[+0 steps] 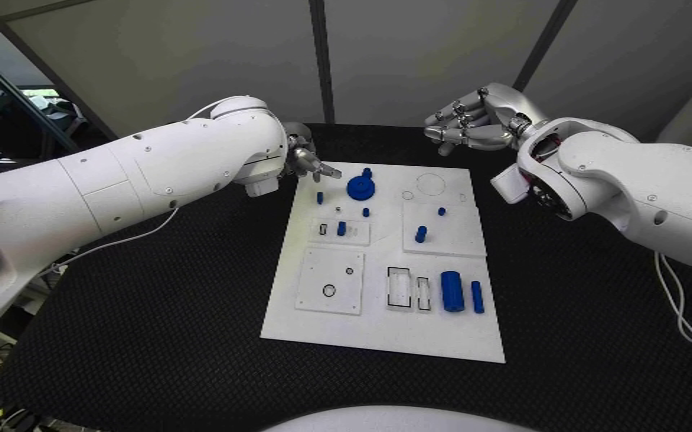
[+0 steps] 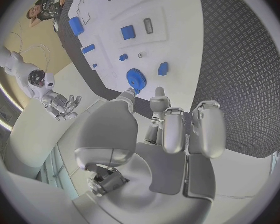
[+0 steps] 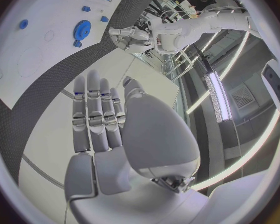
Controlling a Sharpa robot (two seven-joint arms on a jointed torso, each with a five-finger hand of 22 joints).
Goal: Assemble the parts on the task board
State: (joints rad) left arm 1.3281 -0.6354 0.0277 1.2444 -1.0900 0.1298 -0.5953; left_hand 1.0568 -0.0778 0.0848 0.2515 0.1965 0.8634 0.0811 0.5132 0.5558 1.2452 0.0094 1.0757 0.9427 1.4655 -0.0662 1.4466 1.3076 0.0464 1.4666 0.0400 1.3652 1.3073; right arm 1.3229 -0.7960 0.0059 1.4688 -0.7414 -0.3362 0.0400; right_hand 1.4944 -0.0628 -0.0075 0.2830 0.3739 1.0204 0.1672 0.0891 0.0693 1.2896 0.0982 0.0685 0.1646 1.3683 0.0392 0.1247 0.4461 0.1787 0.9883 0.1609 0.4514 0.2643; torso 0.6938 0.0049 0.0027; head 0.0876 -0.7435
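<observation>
Black table bears the task board; left hand hovers nearly shut, right hand part open, both empty.

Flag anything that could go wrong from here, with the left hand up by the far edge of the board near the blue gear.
1. The left hand hovers close to the blue gear with nothing held; reaching in, it might nudge the small blue pegs beside it.
2. The right hand sits beyond the task board, fingers apart; if both hands go for the far edge, they may crowd each other.
</observation>
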